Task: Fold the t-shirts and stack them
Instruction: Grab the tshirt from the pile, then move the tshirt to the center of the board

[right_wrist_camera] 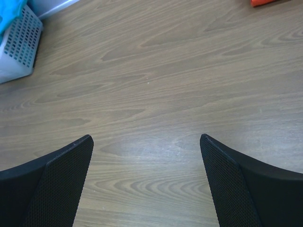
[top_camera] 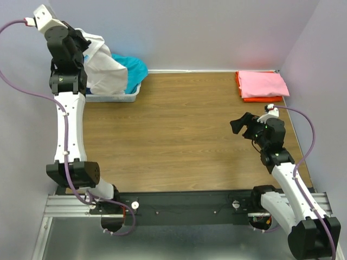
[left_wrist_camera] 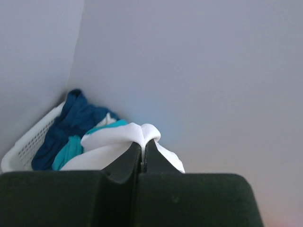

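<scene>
Pinching white t-shirt [left_wrist_camera: 142, 133], left fingers [left_wrist_camera: 124, 164] closed; right fingers [right_wrist_camera: 59, 177] spread wide.

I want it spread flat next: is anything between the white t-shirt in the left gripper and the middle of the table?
Nothing visible does. The left gripper is shut on the white t-shirt over the basket; the table beside it lies bare, the open right gripper hovering far right.

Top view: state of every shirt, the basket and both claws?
white t-shirt, pinched, lifted over basket
left claw, shut on white t-shirt
teal t-shirt, crumpled in basket
navy t-shirt, crumpled in basket
pink t-shirt, folded, atop orange t-shirt
orange t-shirt, flat, bottom of stack
right claw, open, empty
</scene>
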You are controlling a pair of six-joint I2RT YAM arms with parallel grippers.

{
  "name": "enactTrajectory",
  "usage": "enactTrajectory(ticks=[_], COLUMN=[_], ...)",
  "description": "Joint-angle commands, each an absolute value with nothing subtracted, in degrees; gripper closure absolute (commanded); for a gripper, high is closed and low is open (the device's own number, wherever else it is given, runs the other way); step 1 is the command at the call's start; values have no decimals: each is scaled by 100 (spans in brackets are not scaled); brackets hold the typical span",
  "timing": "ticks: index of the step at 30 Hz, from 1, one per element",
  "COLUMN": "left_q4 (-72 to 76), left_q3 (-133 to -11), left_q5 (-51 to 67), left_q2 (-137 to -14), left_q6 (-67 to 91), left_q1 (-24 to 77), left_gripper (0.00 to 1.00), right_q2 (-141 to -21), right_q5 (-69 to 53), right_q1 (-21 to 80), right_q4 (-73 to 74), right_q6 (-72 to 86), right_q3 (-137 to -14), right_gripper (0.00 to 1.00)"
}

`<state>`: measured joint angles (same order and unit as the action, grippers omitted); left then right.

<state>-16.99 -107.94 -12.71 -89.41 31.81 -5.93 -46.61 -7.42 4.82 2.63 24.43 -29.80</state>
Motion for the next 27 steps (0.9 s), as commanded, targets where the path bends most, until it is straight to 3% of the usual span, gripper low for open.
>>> enactTrajectory(ticks=[1,7,17,27], left_q4=[-1336,-1002,-695,-26], left_q3=[-11223,-11347,-11285,-9889], left_q5=[-598,-132,139,167], left_q2=[-8473,-7972,-7532,-8076], left_q6=[2909,2620,2127,2514], left_q1=[-615,-63,2380,3541], left_gripper=[100,100,100,100], right_q2=[-4588,-4536,-4237,-3982], right_q5=[-844,-905,-958,-791], right_q1=[510,510,510,501], right_q4=[185,176,193,193], right_q6=[2417,2435,2435,2487], right_q3=[-2900,-2900,-2848,-2786], right_gripper=[0,0,0,0])
